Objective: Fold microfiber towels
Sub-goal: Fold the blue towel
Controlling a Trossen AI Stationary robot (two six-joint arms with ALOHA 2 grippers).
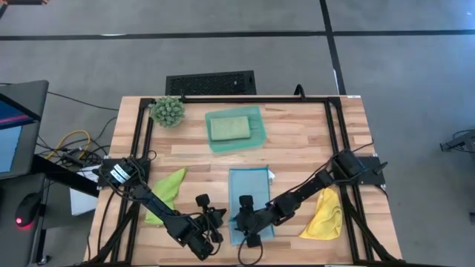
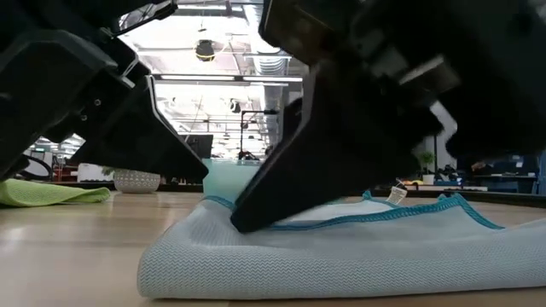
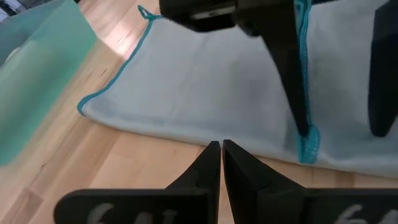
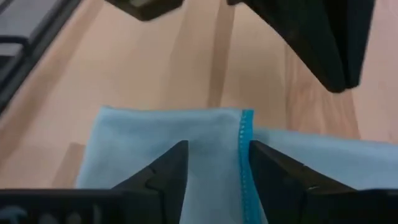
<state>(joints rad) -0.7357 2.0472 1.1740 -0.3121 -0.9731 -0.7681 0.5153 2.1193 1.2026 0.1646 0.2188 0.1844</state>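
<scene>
Right gripper (image 4: 214, 163) fingers parted over light blue towel (image 4: 155, 134) hem.

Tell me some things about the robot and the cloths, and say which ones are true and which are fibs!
1. The light blue towel lies between the two arms, near the table's front edge. True.
2. The left claw is wide open. False: its fingers are shut together, just off the blue towel's edge.
3. The yellow towel sits in the teal tray. False: it lies on the table by the right arm; a pale green folded towel is in the tray.
4. The right claw is open over the blue towel's stitched edge. True.
5. The lime green towel lies on the left side. True.
</scene>
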